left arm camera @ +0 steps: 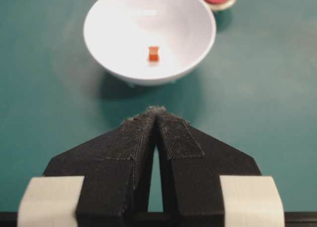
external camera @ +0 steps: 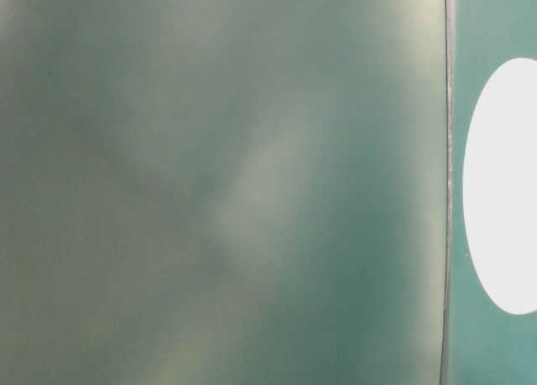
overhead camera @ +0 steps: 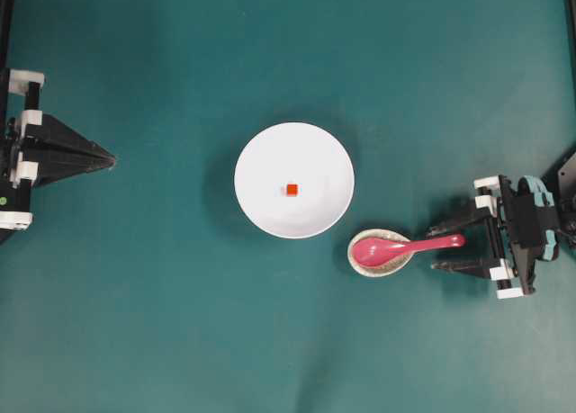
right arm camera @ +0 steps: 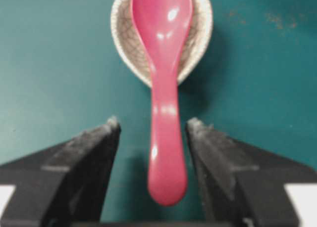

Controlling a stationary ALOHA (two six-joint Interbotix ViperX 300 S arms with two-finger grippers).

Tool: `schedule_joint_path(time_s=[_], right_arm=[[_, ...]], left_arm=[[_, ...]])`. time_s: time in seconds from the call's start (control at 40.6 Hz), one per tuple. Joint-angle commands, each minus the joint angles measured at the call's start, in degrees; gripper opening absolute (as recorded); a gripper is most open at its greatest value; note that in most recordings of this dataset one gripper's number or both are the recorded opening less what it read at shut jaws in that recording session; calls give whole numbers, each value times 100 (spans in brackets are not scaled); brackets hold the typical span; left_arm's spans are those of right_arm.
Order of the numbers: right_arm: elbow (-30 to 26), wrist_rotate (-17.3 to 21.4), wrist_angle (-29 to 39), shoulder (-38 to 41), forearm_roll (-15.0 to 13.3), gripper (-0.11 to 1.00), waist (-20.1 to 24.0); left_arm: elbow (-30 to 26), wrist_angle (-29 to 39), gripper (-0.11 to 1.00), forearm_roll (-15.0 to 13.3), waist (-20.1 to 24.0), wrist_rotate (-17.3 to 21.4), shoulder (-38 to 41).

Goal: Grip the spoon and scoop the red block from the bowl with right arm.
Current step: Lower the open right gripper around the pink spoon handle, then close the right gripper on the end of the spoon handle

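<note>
Overhead: looked straight down on the whole table [overhead camera: 135, 323]
Table-level: sat very close, blurred, catching only the bowl [external camera: 503, 184] at its right edge
Left wrist: faced the bowl from afar
Right wrist: hung close over the spoon [right arm camera: 166, 113]
Shared: all 4 views held the bowl or spoon

Lab bench: teal mat [overhead camera: 135, 323], two fixed arms.

No readable text, labels, brands or nos. anywhere in the views. Bowl [overhead camera: 294, 180], spoon [overhead camera: 407, 247] & desk [overhead camera: 162, 323] all plain, no markings. Table-level view too blurred to tell.
</note>
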Motion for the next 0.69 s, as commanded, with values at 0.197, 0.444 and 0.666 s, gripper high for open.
schedule_joint_path(time_s=[0.197,0.444,0.666], right_arm=[[26,18,-255,-53,114,60,26],[18,18,-272,-53,114,59,26],[18,18,-272,-44,97,44,70]], left_arm=[[-149,-26,0,18,18,-9,53],[-141,-26,0,18,18,-9,53],[-141,-26,0,9,18,-9,53]])
